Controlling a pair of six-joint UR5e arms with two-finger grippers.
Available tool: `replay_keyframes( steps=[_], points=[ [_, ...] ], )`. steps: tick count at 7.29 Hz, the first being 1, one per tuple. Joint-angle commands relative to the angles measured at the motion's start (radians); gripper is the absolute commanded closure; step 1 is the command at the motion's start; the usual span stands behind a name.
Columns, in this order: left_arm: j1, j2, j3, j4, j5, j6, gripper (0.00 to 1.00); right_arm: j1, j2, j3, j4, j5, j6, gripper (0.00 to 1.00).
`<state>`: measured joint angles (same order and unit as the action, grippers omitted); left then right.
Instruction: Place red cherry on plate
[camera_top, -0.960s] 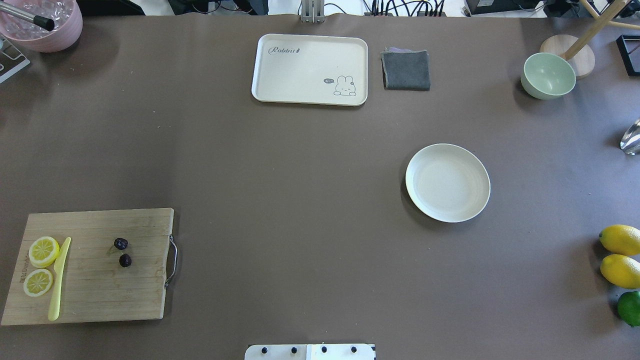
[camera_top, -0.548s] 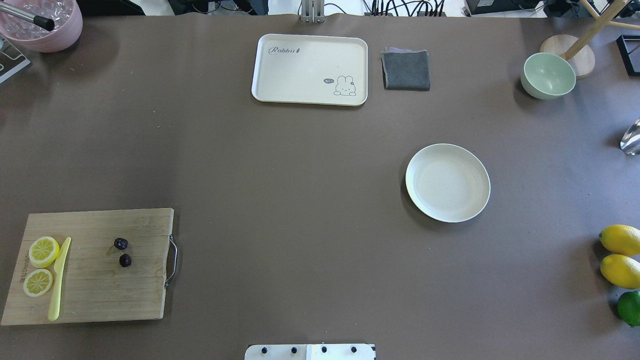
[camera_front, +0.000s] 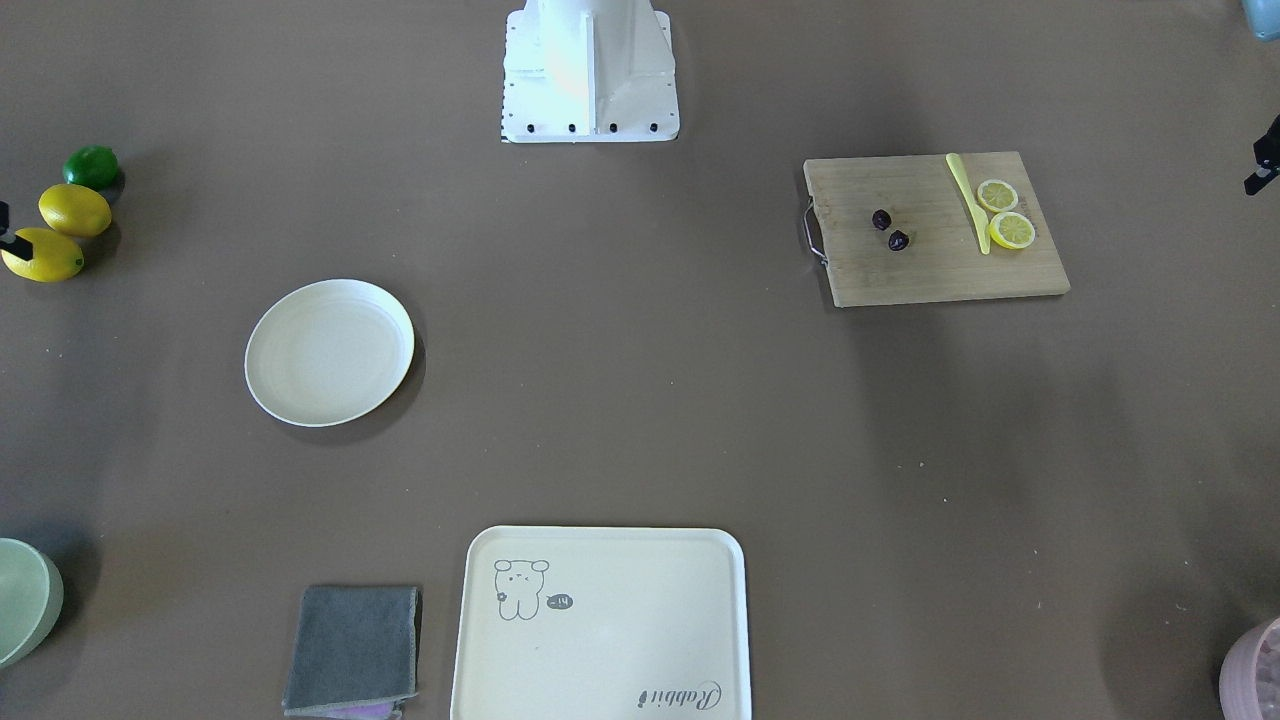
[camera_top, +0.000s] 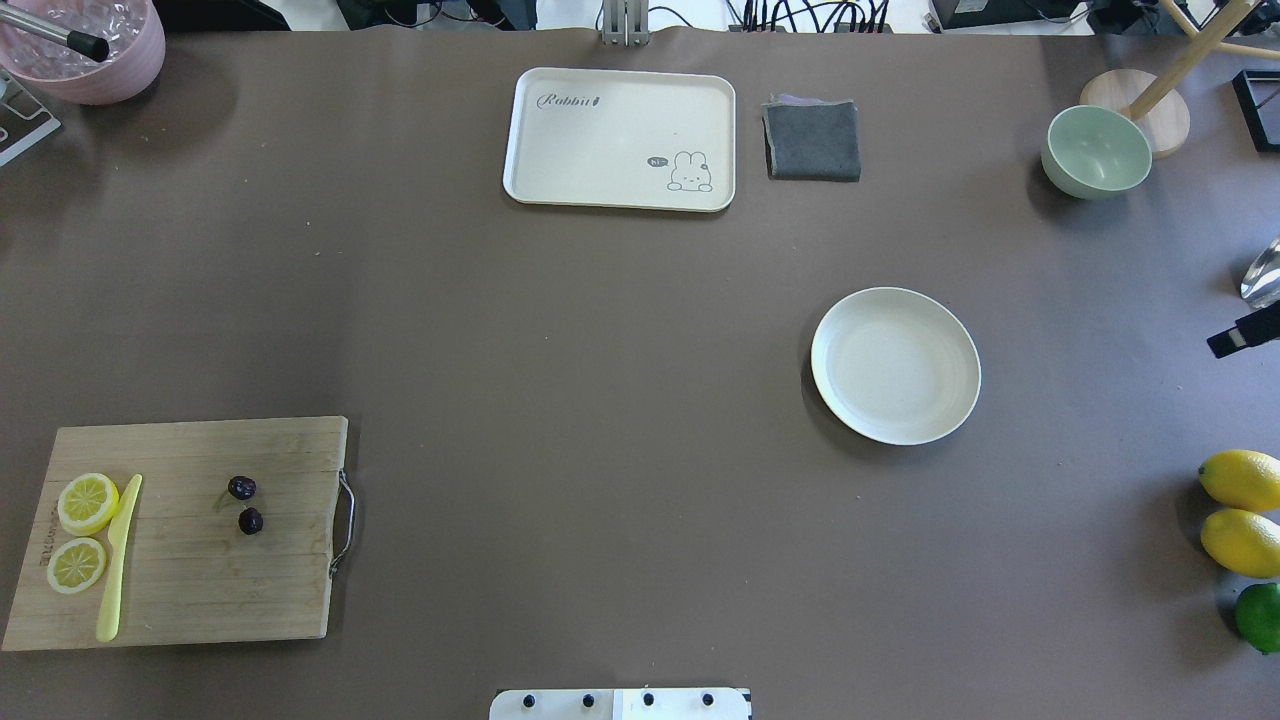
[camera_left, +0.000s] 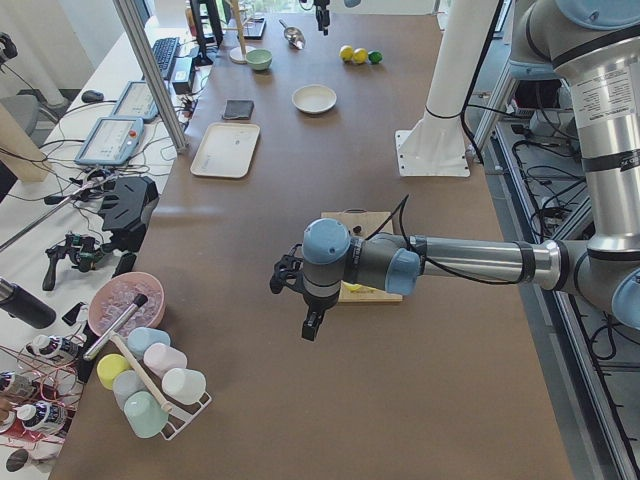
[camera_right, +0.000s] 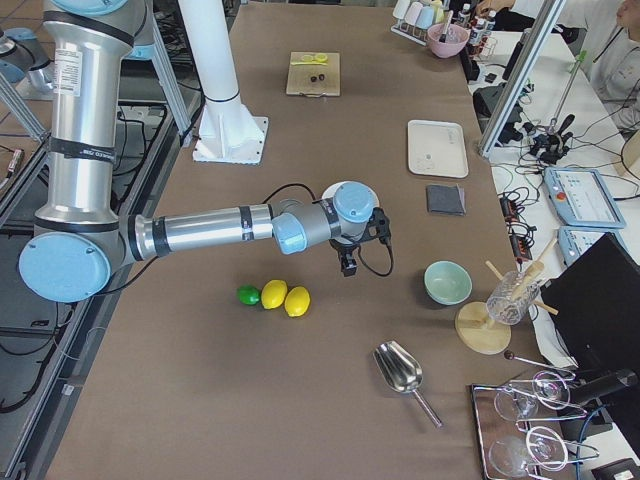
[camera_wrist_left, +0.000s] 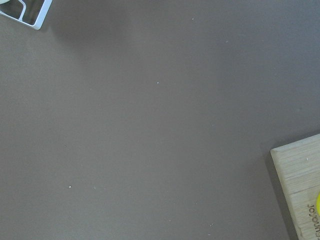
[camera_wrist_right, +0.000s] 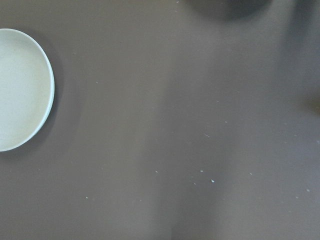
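While the red cherry lay on the wooden cutting board at the robot's left, the plate sat well apart from it on the right half of the table, showing only its cream surface. A pink bowl in the far left corner held clear, ice-like pieces and a dark-tipped handle. A pale green bowl stood at the far right, and a cream tray with a small drawing lay at the far edge, a folded grey cloth just beside it.

On the board, lemon slices and a yellow knife lay near the outer end, apart from the cherry. The board's metal handle faced the plate's side. The left pincer hung above the table just beside the board's outer end. The right pincer hovered near the plate, between it and the whole lemons. I cannot tell whether either pincer was released or clenched. A metal scoop lay by the table's right end.

Counted: two cherries on one stem, two lemon slices, one knife, two whole lemons, one lime, two bowls, one plate, one tray.
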<state>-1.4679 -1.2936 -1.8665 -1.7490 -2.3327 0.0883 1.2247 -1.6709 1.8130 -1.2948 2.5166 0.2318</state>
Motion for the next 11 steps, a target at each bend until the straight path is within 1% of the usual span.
replay_keyframes(
  steps=[1, 2, 3, 4, 5, 6, 7, 8, 9, 10, 11],
  points=[
    [0.001, -0.01, 0.017, -0.012, -0.002, -0.025, 0.02, -0.182, 0.039, -0.049, 0.234, -0.095, 0.238, 0.04],
    [0.0, -0.01, 0.01, -0.012, 0.0, -0.038, 0.02, -0.265, 0.09, -0.063, 0.265, -0.155, 0.333, 0.09],
    [0.0, -0.009, 0.01, -0.012, 0.0, -0.038, 0.02, -0.305, 0.129, -0.111, 0.275, -0.159, 0.377, 0.1],
    [0.0, -0.006, 0.004, -0.014, 0.0, -0.039, 0.02, -0.321, 0.176, -0.15, 0.275, -0.154, 0.409, 0.1],
    [0.0, -0.004, 0.006, -0.014, 0.0, -0.039, 0.02, -0.326, 0.181, -0.158, 0.275, -0.154, 0.412, 0.15],
    [0.0, -0.001, 0.006, -0.012, 0.0, -0.038, 0.02, -0.327, 0.181, -0.156, 0.279, -0.159, 0.446, 0.19],
    [-0.002, 0.002, 0.0, -0.014, -0.002, -0.038, 0.02, -0.329, 0.184, -0.171, 0.311, -0.16, 0.461, 0.18],
    [-0.003, 0.003, -0.002, -0.014, -0.002, -0.036, 0.02, -0.329, 0.212, -0.208, 0.331, -0.16, 0.475, 0.18],
    [-0.003, 0.004, 0.0, -0.014, -0.002, -0.038, 0.02, -0.329, 0.241, -0.24, 0.331, -0.162, 0.48, 0.14],
    [-0.003, 0.004, -0.002, -0.014, -0.002, -0.038, 0.02, -0.329, 0.244, -0.244, 0.331, -0.165, 0.481, 0.08],
    [-0.003, 0.004, -0.003, -0.014, -0.002, -0.036, 0.02, -0.329, 0.247, -0.245, 0.333, -0.179, 0.533, 0.17]
  ],
)
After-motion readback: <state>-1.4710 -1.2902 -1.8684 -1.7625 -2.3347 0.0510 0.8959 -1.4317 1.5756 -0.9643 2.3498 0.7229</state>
